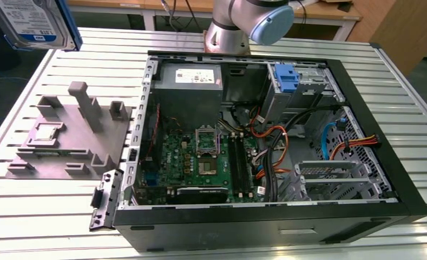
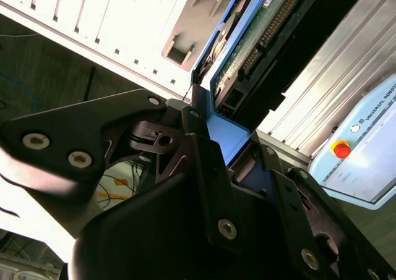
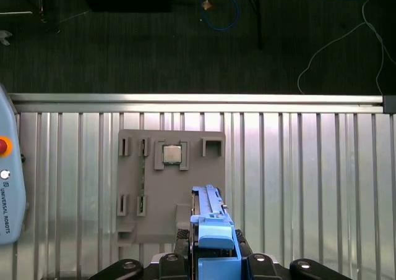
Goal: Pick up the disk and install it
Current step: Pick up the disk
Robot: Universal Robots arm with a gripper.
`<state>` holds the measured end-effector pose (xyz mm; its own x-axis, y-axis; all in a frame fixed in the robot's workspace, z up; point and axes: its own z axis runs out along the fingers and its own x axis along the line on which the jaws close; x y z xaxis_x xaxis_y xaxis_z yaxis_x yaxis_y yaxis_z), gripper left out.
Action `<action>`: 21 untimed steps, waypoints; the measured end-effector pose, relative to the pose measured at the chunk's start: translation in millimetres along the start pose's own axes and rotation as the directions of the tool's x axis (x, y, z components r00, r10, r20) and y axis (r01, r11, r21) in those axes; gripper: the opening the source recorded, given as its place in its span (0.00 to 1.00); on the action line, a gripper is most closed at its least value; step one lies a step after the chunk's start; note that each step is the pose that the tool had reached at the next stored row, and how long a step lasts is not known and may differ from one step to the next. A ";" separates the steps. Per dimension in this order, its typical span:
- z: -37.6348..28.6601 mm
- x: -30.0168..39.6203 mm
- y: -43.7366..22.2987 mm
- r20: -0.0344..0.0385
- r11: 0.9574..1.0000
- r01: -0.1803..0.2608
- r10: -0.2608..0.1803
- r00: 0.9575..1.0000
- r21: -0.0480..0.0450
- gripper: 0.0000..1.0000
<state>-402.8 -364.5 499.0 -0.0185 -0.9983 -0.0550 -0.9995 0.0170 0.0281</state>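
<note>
Pinching the disk (image 3: 215, 233), the claw (image 2: 230, 145) (label (image 1: 38, 37) in exterior view, circuit board (image 2: 255, 38) in second wrist view).

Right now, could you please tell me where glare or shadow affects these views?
Exterior view: even light, the computer case shaded inside. Second wrist view: the table slats wash out white, the end effector dark against them. First wrist view: glare along the table's edge rail, floor beyond nearly black.

The silver disk (image 1: 31, 20) in its bright blue carrier hangs aloft at the exterior view's upper left, white-and-blue label showing.
</note>
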 end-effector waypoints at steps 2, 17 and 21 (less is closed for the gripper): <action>-0.1 -0.1 -1.2 0.000 1.000 0.000 0.000 1.000 0.000 0.37; -0.2 -0.2 -7.4 0.000 1.000 0.000 0.000 1.000 0.000 0.37; -0.2 -0.1 -8.4 0.000 1.000 0.000 0.000 1.000 0.000 0.37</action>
<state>-394.4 -364.5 498.9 -0.0186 -0.9983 -0.0550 -0.9995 0.0171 0.0280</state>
